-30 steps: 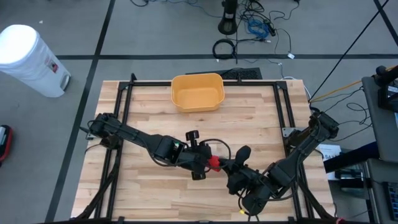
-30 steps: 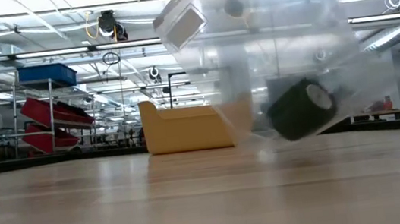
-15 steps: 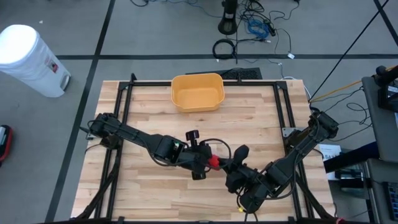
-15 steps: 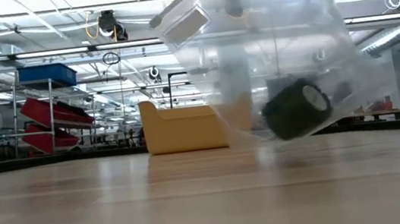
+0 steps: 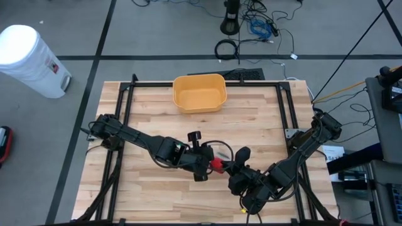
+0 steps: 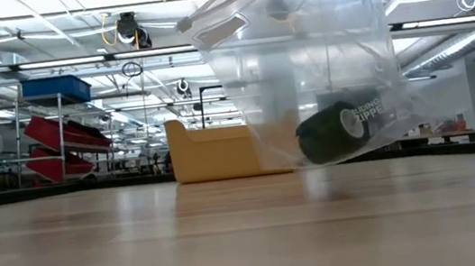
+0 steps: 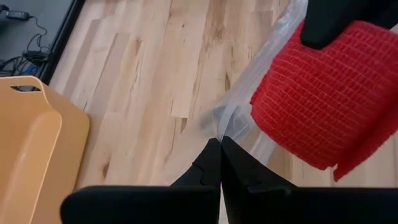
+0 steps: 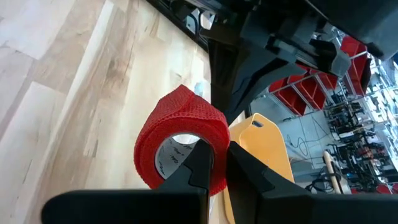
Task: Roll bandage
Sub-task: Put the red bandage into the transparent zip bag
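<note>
A red bandage roll (image 5: 217,164) (image 8: 180,143) hangs over the middle of the table between my two grippers. My right gripper (image 5: 227,167) (image 8: 216,158) is shut on it. My left gripper (image 5: 208,164) (image 7: 221,149), just to its left, is shut on a clear plastic bag (image 6: 319,59) (image 7: 249,106) that hangs down beside the red roll. A dark roll (image 6: 333,132) lies in the bag's lower end, just above the tabletop. The red roll is out of the low view. My left gripper pinches the clear bag's upper edge (image 7: 225,127) between its two shut fingers, coming in slanting downward from the table's left. The bag hangs below the fingers, clear of the table. My right gripper holds the red roll by its wall (image 8: 217,140), one finger in the hollow core and one outside. The fingers come from the table's right, slanting slightly down. The roll is lifted clear, its open end toward the wrist camera.
A yellow bin (image 5: 200,93) (image 6: 213,152) stands at the table's far middle. Bare wood (image 5: 157,113) lies around the grippers on all sides. A white drum (image 5: 28,59) stands on the floor beyond the far left corner.
The hanging bag has swung and changed shape. The dark roll inside it has slid toward the low picture's left, sunk a little and turned. Both grippers have stayed shut and nearly in place.
</note>
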